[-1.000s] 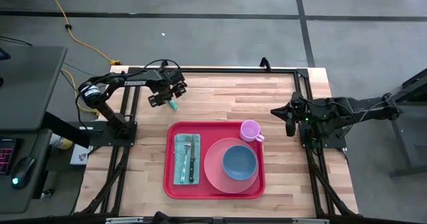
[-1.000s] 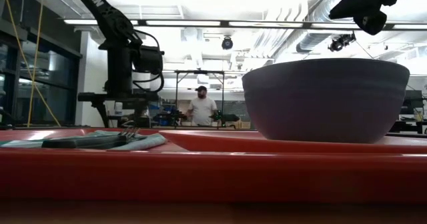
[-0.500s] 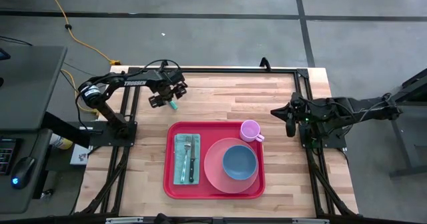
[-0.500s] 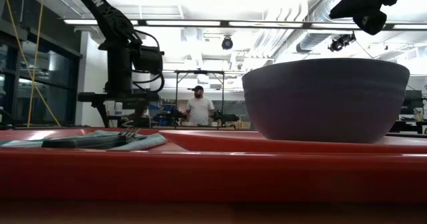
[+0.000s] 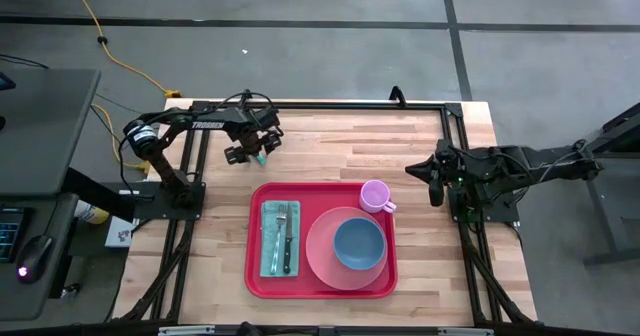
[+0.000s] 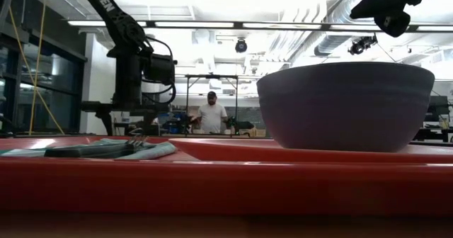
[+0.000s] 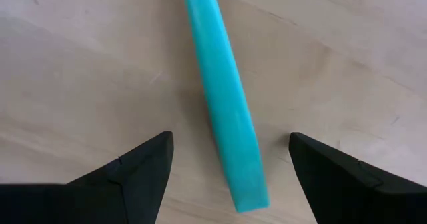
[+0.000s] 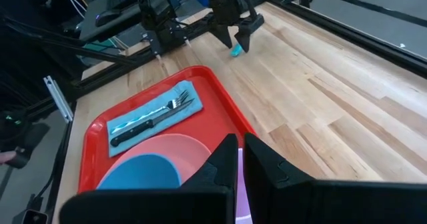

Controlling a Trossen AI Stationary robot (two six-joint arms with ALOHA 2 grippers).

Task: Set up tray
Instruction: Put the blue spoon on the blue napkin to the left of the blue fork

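A red tray [image 5: 255,276] holds a pink plate [image 5: 318,256], blue bowl [image 5: 358,243], lilac cup [image 5: 375,194] and light-blue napkin [image 5: 270,238]; a teal stick [image 7: 225,111] lies on the pale striped-wood counter [image 5: 330,151].

One red tray [image 5: 254,266]. One pink plate [image 5: 318,254]. One blue bowl [image 5: 358,243]. One pink cup [image 5: 375,194]. One teal napkin [image 5: 271,258]. One fork [image 5: 279,232], one knife [image 5: 288,248]. One teal stick [image 7: 225,104] on bare table [image 5: 400,146]. Two grippers: left [image 5: 252,154], right [image 5: 432,181]. One person [image 6: 211,114] far behind.
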